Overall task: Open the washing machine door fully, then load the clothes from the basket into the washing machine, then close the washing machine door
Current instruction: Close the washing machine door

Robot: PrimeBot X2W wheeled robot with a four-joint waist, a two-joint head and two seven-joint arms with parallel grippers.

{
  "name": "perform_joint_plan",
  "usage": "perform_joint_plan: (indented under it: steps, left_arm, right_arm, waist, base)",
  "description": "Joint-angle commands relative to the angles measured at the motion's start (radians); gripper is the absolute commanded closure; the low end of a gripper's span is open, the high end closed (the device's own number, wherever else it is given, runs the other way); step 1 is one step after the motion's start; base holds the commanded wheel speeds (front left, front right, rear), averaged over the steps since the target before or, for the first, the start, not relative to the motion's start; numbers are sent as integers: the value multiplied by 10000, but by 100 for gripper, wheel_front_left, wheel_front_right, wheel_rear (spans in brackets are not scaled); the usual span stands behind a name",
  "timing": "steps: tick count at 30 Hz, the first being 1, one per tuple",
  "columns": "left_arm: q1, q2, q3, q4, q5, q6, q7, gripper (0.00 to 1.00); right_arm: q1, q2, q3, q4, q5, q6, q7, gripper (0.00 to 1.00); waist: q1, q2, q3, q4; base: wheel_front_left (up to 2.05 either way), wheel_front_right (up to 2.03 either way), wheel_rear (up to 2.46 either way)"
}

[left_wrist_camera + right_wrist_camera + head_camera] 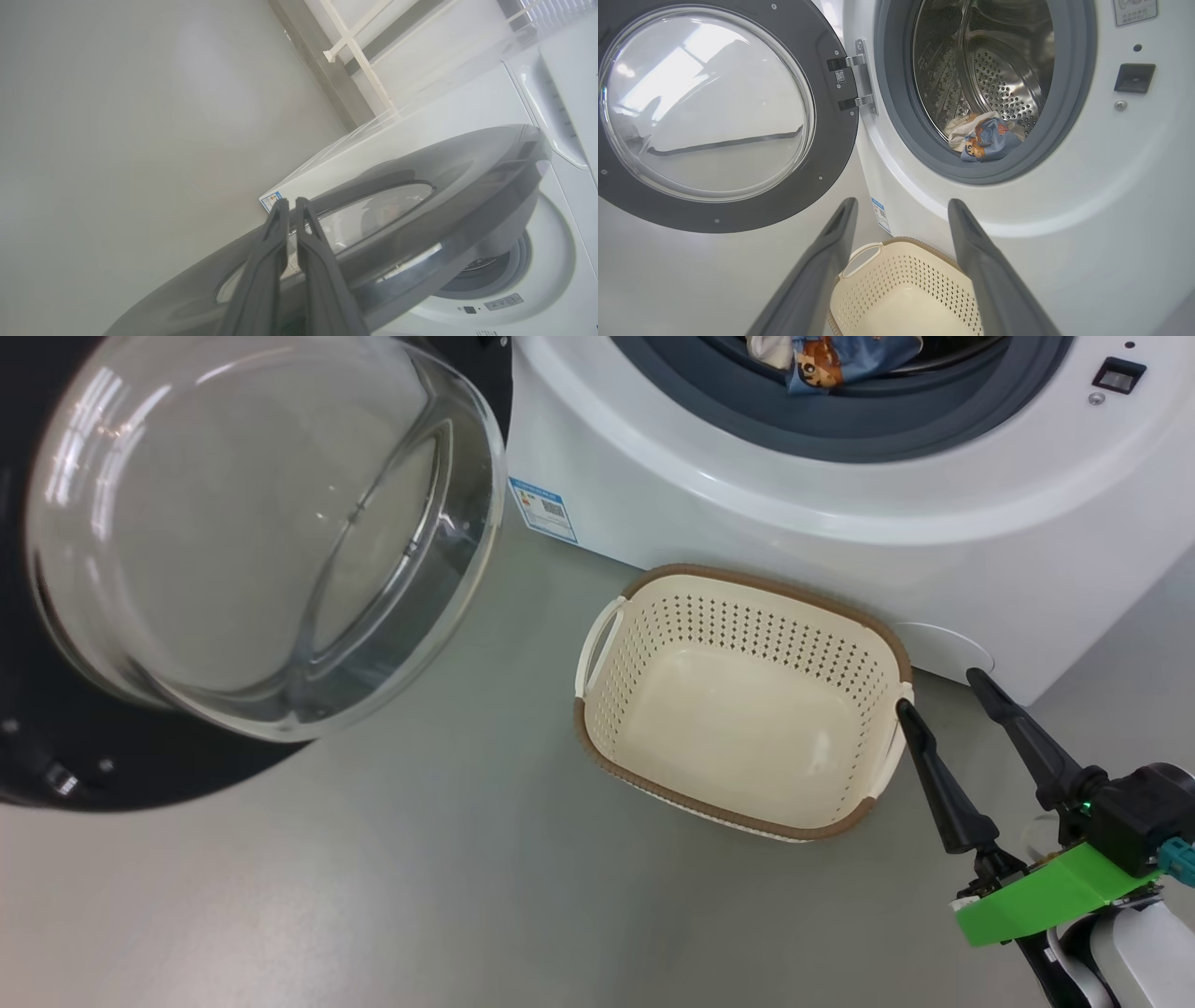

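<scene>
The washing machine door [56, 775] stands swung open at the left, its glass bowl [261, 523] bulging toward me. Inside the steel drum [999, 70] of the white washing machine [747, 476] lie the clothes [985, 140], cream and light blue with orange prints, also seen at the head view's top edge [831, 359]. The cream basket [775, 583] sits on the floor before the machine with nothing in it. My right gripper [940, 693] hangs open just right of the basket, nothing between its fingers [822, 261]. My left gripper [290, 203] is shut and empty, close by the door's glossy outer face [467, 177].
A blue label sticker [543, 510] marks the machine's lower front corner. The door hinge [859, 79] sits left of the grey gasket [896, 116]. Grey floor [420, 877] lies open in front of the basket. A white rack [355, 46] stands behind the machine.
</scene>
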State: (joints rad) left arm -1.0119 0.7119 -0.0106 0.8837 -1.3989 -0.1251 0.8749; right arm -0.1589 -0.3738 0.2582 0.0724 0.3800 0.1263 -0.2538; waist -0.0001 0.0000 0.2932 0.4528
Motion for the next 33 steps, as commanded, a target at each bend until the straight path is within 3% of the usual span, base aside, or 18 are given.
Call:
perform_joint_plan:
  steps: [1, 11, 33]
  left_arm:
    - [300, 242, -11, -308, -85, -55, 304, 100]
    - [560, 265, -174, -921, -492, -56, 1287, 100]
    - [1979, -22, -398, -3869, -1557, -56, 2915, 100]
  right_arm:
    - [48, -21, 156, -228, 39, 44, -80, 0]
    - [191, 131, 91, -180, 41, 44, -80, 0]
    - [912, 553, -427, -240, -15, 44, -80, 0]
  waist:
    - [1, 0, -37, -11]
    - [1, 0, -474, -22]
    - [1, 0, -1564, -416]
  base:
    - [0, 0, 0]
    - [0, 0, 0]
    - [0, 0, 0]
